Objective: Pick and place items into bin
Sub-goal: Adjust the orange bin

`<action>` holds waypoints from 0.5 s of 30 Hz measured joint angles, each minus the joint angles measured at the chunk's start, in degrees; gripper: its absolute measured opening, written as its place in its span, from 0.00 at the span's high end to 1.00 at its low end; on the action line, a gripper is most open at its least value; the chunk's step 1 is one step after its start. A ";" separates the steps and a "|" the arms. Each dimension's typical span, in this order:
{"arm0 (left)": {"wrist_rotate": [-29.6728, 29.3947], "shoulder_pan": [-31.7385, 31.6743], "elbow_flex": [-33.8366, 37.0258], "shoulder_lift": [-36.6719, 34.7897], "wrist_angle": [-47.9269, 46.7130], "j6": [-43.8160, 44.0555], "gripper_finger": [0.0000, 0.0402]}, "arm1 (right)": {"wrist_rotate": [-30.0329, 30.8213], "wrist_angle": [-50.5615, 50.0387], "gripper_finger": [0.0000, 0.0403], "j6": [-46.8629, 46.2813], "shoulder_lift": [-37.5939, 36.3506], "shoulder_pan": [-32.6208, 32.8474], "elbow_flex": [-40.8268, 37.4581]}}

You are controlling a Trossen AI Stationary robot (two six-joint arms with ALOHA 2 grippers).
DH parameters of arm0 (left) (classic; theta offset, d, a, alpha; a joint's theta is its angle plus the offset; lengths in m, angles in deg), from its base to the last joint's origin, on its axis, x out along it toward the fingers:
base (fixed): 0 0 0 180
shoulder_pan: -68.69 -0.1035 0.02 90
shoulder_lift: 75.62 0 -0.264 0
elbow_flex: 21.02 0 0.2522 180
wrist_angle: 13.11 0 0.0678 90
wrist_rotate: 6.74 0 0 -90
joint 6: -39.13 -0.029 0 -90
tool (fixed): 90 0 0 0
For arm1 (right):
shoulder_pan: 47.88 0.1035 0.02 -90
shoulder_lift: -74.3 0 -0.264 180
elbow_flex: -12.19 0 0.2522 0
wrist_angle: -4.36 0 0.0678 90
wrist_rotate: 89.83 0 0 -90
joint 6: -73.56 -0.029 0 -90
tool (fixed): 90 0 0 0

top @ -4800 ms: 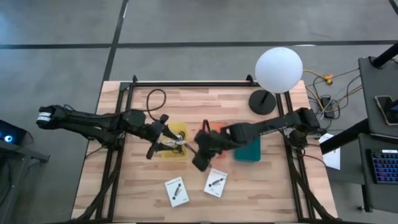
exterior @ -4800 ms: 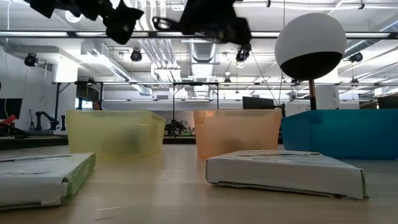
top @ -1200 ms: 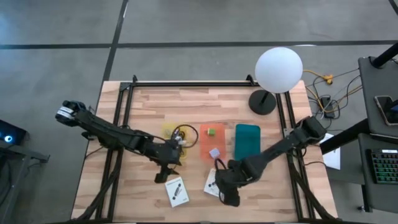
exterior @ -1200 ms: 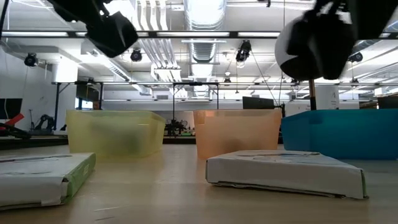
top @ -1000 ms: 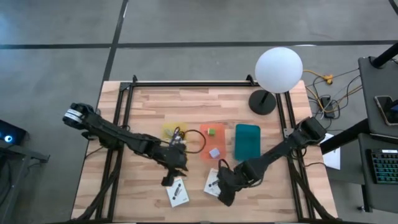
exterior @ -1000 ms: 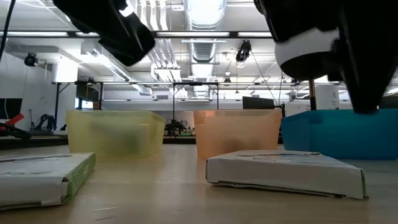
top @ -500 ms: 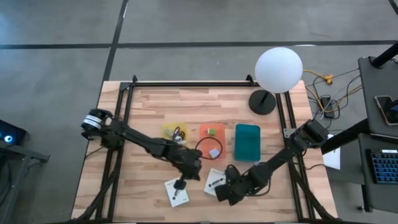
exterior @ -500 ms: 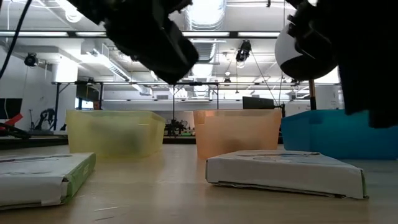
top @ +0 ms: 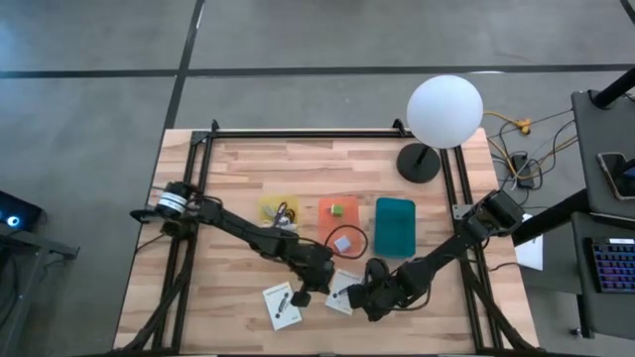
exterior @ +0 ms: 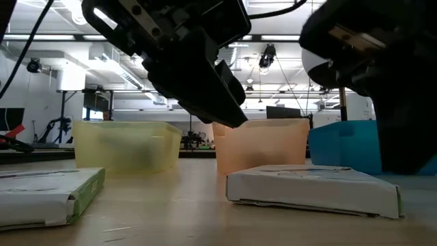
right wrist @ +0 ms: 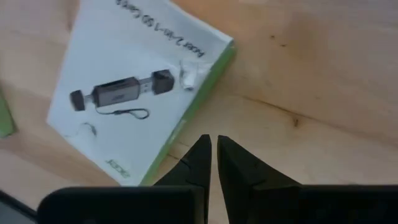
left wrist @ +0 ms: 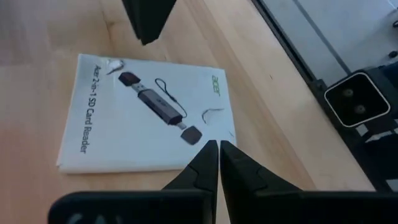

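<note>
Two white card-reader boxes lie flat on the wooden table near its front edge: the left card [top: 281, 304] and the right card [top: 340, 291]. My left gripper [top: 301, 295] is shut and hovers between them; in the low view its tip [exterior: 235, 117] hangs well above the table. My right gripper [top: 360, 295] is shut at the right card's right edge [right wrist: 186, 134]. The yellow bin [top: 278, 211] holds a black cable. The orange bin [top: 339, 224] holds a green cube [top: 337, 209] and a grey piece [top: 343, 243]. My right gripper's shut fingertips [right wrist: 202, 149] stand at the right card's green-edged side, coming slanting down from the table's right. I cannot tell whether they touch the card or the table beside it.
A teal bin [top: 395, 226] stands right of the orange one. A white globe lamp [top: 444, 109] on a dark base stands at the far right corner. A black frame [top: 298, 132] runs along the table's far and side edges. Bare wood lies between the bins and the far edge.
My left gripper has swung from beside the yellow bin toward the table's right and near edge, ending between the two cards. My right gripper has moved from near the bins to the right card and come lower. Both cards lie where they were.
</note>
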 joint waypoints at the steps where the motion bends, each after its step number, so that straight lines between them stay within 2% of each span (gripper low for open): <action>1: -0.15 0.00 -0.08 0.13 0.21 0.00 1.00 | -0.15 0.18 0.95 -0.05 0.00 0.00 -0.24; 10: -2.23 -0.03 -0.15 2.41 3.87 0.10 1.00 | -1.11 7.30 0.95 1.05 -0.02 -1.11 -2.20; 15: -2.71 -0.02 -0.43 3.60 3.19 0.92 1.00 | -1.12 7.70 0.95 3.67 -0.02 -3.13 -2.31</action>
